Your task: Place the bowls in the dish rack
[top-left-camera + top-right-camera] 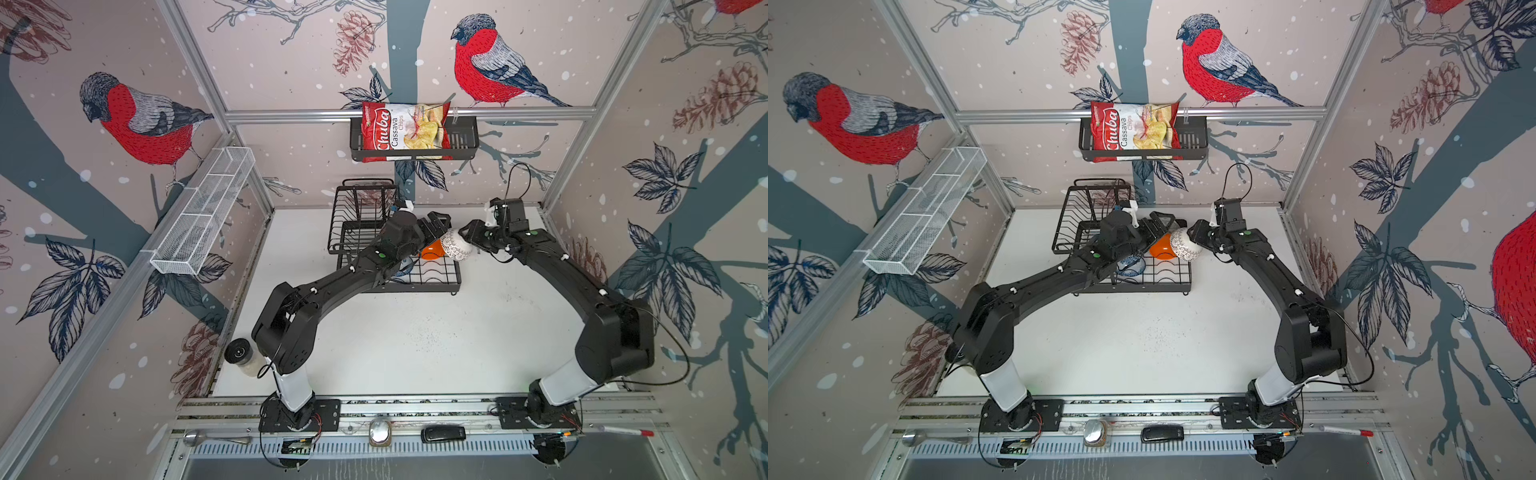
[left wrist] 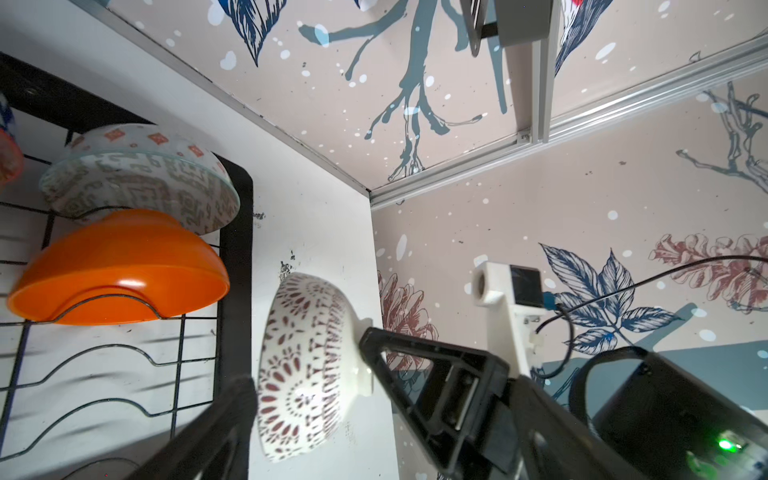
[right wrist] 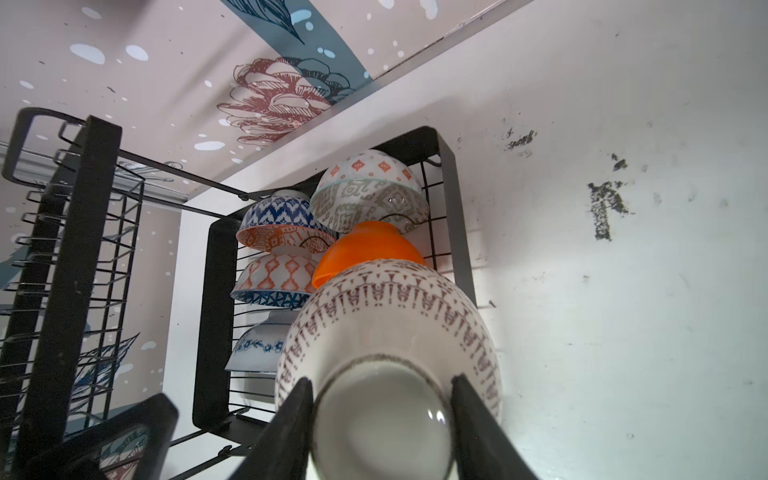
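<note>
The white lattice-patterned bowl [image 1: 455, 245] [image 1: 1183, 245] [image 2: 303, 365] [image 3: 390, 311] hangs on its side just outside the right edge of the dish rack [image 1: 436, 278] [image 1: 1167, 282] [image 2: 237, 249] [image 3: 216, 291]. My right gripper [image 1: 467, 237] [image 1: 1196, 237] [image 3: 380, 384] is shut on its foot ring. My left gripper [image 1: 436, 226] [image 1: 1158, 224] [image 2: 382, 384] is open, jaws wide on either side of that bowl. In the rack stand the plain orange bowl [image 2: 120, 270] [image 3: 370, 245], the grey-white bowl [image 2: 141, 183] [image 3: 370, 195], the blue triangle bowl [image 3: 282, 216], the orange-white bowl [image 3: 278, 274] and the blue-white floral bowl [image 3: 257, 345].
The rack's raised upper tier [image 1: 361, 208] stands behind my left arm. A black basket [image 1: 465, 141] with a chips bag hangs on the back wall. A white mesh shelf [image 1: 208, 208] runs along the left wall. A black-lidded jar [image 1: 241, 353] sits by the left arm's base.
</note>
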Motion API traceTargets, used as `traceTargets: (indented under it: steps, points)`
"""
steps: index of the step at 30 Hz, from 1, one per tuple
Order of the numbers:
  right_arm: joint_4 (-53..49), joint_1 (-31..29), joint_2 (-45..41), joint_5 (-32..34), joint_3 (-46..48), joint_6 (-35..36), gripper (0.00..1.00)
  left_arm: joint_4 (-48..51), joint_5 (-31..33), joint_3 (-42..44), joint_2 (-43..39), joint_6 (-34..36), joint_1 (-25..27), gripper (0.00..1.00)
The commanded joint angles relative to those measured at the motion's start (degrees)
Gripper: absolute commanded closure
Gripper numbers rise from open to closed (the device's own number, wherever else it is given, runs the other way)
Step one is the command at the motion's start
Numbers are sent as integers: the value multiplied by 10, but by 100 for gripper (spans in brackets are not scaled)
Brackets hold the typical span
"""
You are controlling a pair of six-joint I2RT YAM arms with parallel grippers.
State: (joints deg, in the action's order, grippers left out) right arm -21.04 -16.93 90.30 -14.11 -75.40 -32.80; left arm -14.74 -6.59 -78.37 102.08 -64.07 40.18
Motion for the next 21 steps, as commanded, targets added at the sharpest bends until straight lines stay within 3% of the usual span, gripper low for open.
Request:
traceTargets:
  steps: [1,6,13,21]
  points:
    - [34,1,-10,-24,-3,2,83,-24,-22,-5,13,1,-3,6]
    - [52,4,-18,-49,1,-10,83,-92,-54,20,33,-29,-8,12]
    - [81,4,-17,-77,14,-26,83,-107,-60,7,43,-30,-8,13]
    - [105,11,-22,-98,28,-41,83,-137,-69,11,50,-43,-1,22]
